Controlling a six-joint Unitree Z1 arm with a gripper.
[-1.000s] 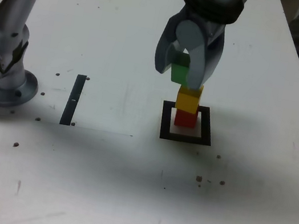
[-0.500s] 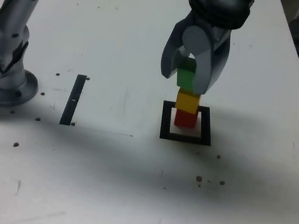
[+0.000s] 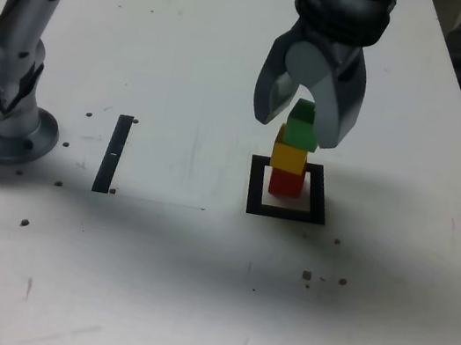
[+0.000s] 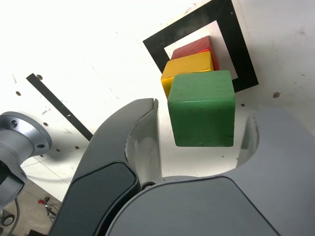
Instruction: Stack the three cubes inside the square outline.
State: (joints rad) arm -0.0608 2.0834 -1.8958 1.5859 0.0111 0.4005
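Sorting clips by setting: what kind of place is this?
Likely a lab test bench: a bare white tabletop with a taped square outline, a black strip, and the arm's bolted base.

Matt green cube (image 4: 203, 108), smooth grey plastic claw (image 4: 197, 147), speckled white table (image 3: 192, 291).

table (image 3: 191, 40) is wide open all around. only real obstacles are the cube stack (image 3: 291, 158) in the square outline (image 3: 285, 212) and the arm base (image 3: 2, 128) at the exterior view's left.
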